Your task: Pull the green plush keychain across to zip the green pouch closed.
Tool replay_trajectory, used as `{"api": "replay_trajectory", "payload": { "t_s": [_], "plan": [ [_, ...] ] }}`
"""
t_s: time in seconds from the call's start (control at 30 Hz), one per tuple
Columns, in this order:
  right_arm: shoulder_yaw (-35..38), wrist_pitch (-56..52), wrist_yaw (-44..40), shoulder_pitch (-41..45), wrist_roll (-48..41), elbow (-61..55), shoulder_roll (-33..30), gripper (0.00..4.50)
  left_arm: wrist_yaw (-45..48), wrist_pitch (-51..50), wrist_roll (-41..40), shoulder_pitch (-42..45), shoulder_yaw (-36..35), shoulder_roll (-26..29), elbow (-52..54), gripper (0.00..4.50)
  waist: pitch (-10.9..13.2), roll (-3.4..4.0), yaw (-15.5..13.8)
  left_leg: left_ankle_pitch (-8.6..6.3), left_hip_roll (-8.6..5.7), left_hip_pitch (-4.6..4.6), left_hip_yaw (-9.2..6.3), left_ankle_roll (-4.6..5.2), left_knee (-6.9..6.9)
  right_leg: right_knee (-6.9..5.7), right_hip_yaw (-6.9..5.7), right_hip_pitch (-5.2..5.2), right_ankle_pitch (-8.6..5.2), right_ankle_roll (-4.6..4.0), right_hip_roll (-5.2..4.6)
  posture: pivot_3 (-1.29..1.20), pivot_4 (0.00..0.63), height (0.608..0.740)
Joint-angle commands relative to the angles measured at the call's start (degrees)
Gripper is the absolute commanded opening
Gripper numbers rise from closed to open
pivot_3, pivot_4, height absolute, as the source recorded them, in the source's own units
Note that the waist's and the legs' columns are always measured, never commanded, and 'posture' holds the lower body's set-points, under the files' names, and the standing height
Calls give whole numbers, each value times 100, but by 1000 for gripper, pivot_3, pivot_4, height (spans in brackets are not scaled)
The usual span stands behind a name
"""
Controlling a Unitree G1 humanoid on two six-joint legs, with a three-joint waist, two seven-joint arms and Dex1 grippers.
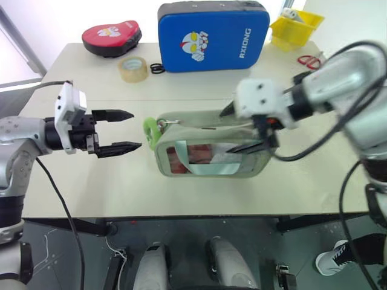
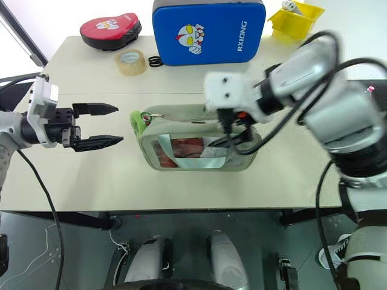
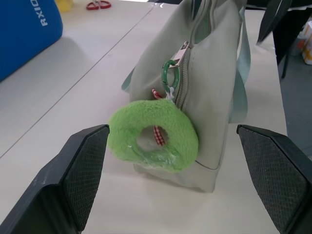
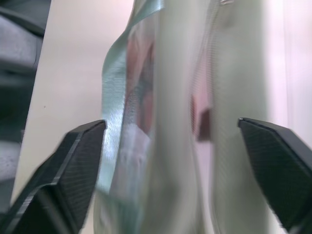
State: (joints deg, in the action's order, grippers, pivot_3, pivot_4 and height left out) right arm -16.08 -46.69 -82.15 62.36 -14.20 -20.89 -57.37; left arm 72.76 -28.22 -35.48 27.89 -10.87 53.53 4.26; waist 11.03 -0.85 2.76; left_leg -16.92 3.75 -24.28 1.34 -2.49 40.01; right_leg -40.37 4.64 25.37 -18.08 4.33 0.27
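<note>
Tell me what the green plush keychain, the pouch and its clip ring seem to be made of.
Green plush keychain: fuzzy lime synthetic plush, going by its napped surface. Green pouch: matte sage woven fabric, probably canvas, with a glossy clear plastic window that shows reflections. Clip ring: smooth, shiny green; coated metal or plastic, I cannot tell which.

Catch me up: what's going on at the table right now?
The green pouch stands on the table, with the green plush keychain hanging at its end toward the left claw. That claw is open, level with the keychain, not touching it. The right claw is open over the pouch's other end, gripping nothing.
</note>
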Motion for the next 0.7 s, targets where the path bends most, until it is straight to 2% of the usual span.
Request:
{"api": "replay_trajectory", "payload": {
  "t_s": [0.03,0.2,0.27,0.33,0.4,0.53,0.7],
  "plan": [
    [692,-55,-103,-326,-387,-389,-442,4472,21,60,18,75,-85,85,28,4500,0,0,-29,0,0,2,0,0,0,1,-1,-2,0,0,1,0,150,737],
    [778,147,292,-1177,-170,-462,-765,4472,33,80,34,174,0,40,-34,4500,0,-1,-27,0,0,31,4,0,1,-1,3,-28,1,-1,5,0,150,737],
    [674,285,598,-1505,78,-253,-741,3957,34,91,63,275,73,13,-90,4500,-6,-9,-27,0,0,35,11,0,1,-3,10,-27,1,-1,5,0,150,737],
    [657,446,762,-1709,202,-193,-746,3203,47,98,89,342,117,-5,-137,4500,-6,-10,-35,0,2,50,0,0,-1,3,1,-48,0,-2,11,0,150,737],
    [747,466,817,-1756,119,-174,-691,2050,64,96,106,366,137,-24,-153,4500,-2,-4,-36,0,-3,50,8,0,0,4,9,-47,0,-2,5,0,150,737],
    [758,690,855,-1872,115,-105,-692,116,77,126,195,400,237,-93,-238,4500,-2,-4,-35,0,-1,53,5,0,-1,4,7,-49,0,-2,6,0,150,737],
    [655,767,914,-1824,125,-35,-591,12,88,276,452,818,522,-334,-864,4500,-2,-4,-45,0,-2,63,6,0,1,4,7,-60,0,-2,6,0,150,737]
  ]
}}
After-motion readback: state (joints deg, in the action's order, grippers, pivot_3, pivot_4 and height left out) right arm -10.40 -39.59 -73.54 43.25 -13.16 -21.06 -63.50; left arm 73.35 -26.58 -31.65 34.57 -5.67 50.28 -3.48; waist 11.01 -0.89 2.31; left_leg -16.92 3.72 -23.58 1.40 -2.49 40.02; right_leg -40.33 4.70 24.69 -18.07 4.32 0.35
